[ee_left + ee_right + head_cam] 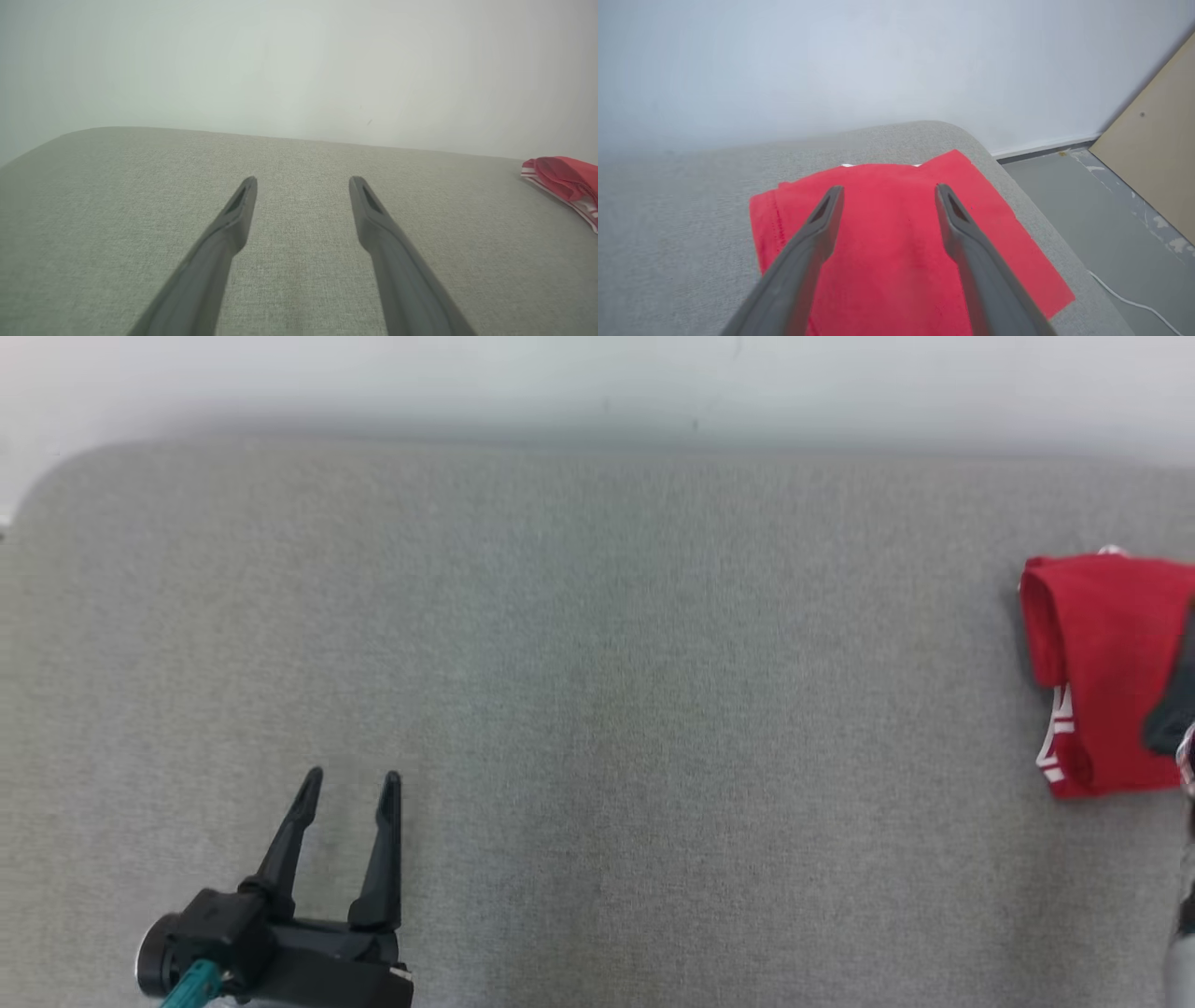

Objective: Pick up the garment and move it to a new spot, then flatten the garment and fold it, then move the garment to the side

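The left gripper [354, 775] is seen at the lower left of the head view, its two dark fingers spread apart with nothing held between them; it is poised over a bare part of the grey fabric surface [653, 663], well apart from the garment [1102, 653]; the red garment, folded compactly with white stripes shown at one edge, is laid at the right end of the surface, near its rounded corner; the right gripper [889, 188] is held over it, fingers parted, nothing clamped; contact with the cloth cannot be told; a grey floor [1064, 210] and a white cable [1125, 298] are seen beyond the surface's edge.
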Controlling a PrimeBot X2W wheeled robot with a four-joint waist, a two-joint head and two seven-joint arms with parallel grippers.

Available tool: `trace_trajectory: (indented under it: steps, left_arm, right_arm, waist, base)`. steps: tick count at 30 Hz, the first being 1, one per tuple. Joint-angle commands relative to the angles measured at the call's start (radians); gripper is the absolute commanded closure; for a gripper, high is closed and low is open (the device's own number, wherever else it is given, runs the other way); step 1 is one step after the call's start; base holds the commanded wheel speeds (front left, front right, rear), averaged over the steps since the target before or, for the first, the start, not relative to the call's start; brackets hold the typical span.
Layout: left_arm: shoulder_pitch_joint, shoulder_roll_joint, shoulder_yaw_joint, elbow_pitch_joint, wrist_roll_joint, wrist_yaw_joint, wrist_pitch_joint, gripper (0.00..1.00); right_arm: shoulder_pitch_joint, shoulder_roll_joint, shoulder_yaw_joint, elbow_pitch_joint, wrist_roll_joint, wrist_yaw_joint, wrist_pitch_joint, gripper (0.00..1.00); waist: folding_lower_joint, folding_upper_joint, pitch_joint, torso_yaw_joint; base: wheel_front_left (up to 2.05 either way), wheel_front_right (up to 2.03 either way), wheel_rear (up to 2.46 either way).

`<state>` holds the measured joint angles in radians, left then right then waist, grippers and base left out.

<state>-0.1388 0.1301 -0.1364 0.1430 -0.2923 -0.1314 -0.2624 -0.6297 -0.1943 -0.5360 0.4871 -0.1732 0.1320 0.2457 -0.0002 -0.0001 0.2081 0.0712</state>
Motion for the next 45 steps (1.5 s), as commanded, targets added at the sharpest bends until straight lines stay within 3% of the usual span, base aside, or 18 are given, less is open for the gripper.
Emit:
trace_trajectory:
  steps: [1,11,17,22,27,45]
  left_arm:
    - [0.020,-0.008,0.011,0.009,-0.016,0.002,-0.003,0.00]
    - [0.050,-0.041,0.095,0.080,-0.019,0.006,-0.003,0.00]
    - [0.068,-0.052,0.150,0.095,-0.015,0.007,-0.003,0.00]
    - [0.094,-0.060,0.172,0.084,0.014,0.005,-0.003,0.00]
    - [0.128,-0.065,0.171,0.072,0.043,0.001,-0.003,0.00]
    - [0.131,-0.061,0.142,0.078,0.045,0.001,-0.003,0.00]
  right_arm:
    - [0.042,0.011,0.019,-0.030,0.046,-0.003,-0.032,0.00]
    - [0.352,0.120,0.187,-0.265,0.185,-0.003,-0.161,0.00]
    - [0.497,0.143,0.284,-0.353,0.222,-0.003,-0.255,0.00]
    - [0.563,0.143,0.388,-0.321,0.340,-0.003,-0.261,0.00]
    - [0.591,0.144,0.457,-0.282,0.324,-0.003,-0.300,0.00]
    - [0.618,0.144,0.490,-0.272,0.319,-0.003,-0.340,0.00]
  waist:
    - [0.0002,0.0001,-0.075,0.024]
    - [0.0002,0.0001,-0.203,0.068]
    - [0.0002,0.0001,-0.240,0.072]
    - [0.0002,0.0001,-0.248,0.052]
    - [0.0002,0.0001,-0.250,0.037]
    - [0.0002,0.0001,-0.247,0.026]
  base:
    - [0.00,0.00,0.00]
    - [0.00,0.00,0.00]
    - [0.00,0.00,0.00]
    - [0.00,0.00,0.00]
    - [0.00,0.00,0.00]
    - [0.00,0.00,0.00]
